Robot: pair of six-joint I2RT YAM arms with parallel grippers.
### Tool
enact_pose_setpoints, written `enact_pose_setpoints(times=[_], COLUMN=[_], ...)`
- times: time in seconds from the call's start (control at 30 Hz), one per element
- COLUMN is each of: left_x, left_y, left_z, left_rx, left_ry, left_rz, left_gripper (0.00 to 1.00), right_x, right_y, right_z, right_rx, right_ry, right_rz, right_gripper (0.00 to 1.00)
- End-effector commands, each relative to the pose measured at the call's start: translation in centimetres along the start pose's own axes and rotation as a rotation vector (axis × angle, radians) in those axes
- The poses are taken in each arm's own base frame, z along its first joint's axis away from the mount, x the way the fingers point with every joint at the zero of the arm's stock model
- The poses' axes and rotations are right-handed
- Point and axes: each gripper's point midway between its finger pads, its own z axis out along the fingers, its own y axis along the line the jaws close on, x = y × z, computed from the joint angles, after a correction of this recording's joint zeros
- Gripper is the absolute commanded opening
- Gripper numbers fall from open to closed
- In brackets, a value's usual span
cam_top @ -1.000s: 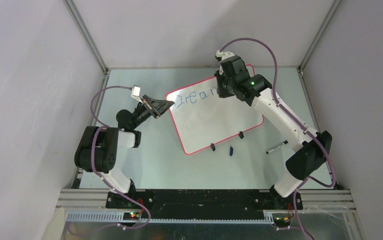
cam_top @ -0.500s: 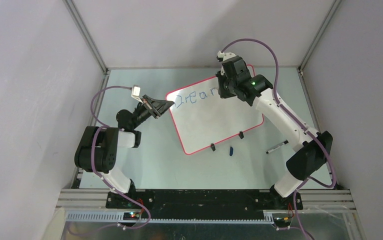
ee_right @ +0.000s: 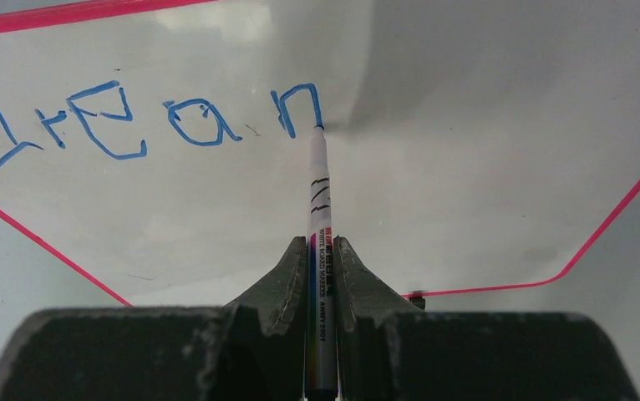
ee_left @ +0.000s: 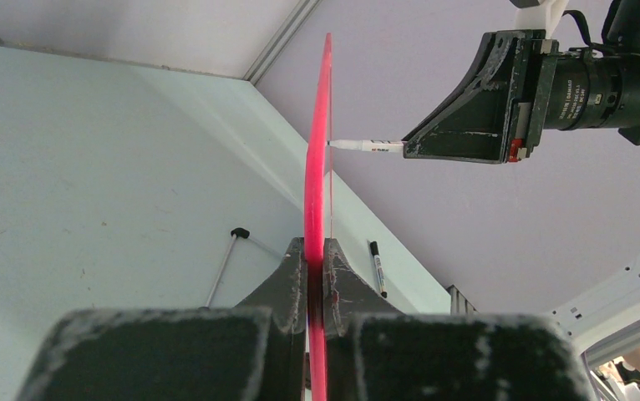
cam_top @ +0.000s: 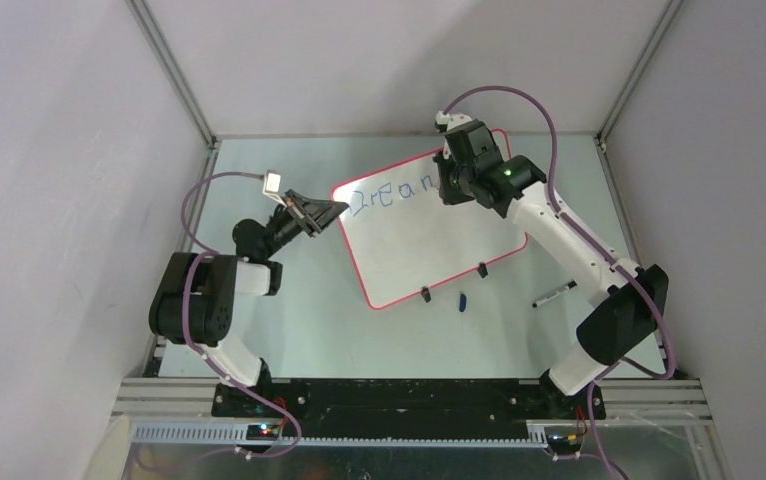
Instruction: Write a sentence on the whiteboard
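A black marker (cam_top: pixel 554 294) and a small blue piece (cam_top: pixel 463 300), apart, on the pale green table (cam_top: pixel 289 330).

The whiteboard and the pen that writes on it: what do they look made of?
The whiteboard looks like a thin, glossy white panel, probably coated plastic or laminate: it mirrors light and shadow in the right wrist view. Its rim looks like bright pink-red plastic. The marker seems smooth white plastic with printed lettering.
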Motion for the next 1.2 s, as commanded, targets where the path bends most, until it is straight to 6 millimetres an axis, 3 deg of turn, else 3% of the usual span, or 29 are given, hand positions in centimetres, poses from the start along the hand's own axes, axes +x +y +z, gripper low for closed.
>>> enact_pose_setpoints(times=[0.0,0.5,0.93,1.17], left_x=[-0.1,-0.1,-0.1,-0.1], left_y=[-1.9,-1.9,-1.9,-1.8], left_z=[0.6,0.6,0.6,0.5], left_rx=[0.089,0.088,0.088,0.087], left_ry=[0.019,0.02,0.019,0.019], left_rz=[0.101,0.1,0.1,0.099], left_gripper=[0.0,0.0,0.0,0.0], right_x=[-1.5,-3.8,-4.2,-3.5], right_y=[0.1,0.0,-1.2,-1.1], right_z=[-1.0,-0.7,-1.0,-1.0], right_rx=[-0.004,0.009,0.035,0.026], right_ry=[-0.045,-0.072,-0.087,-0.069], right_rz=[0.011,0.009,0.028,0.031], right_gripper=[0.0,0.0,0.0,0.0])
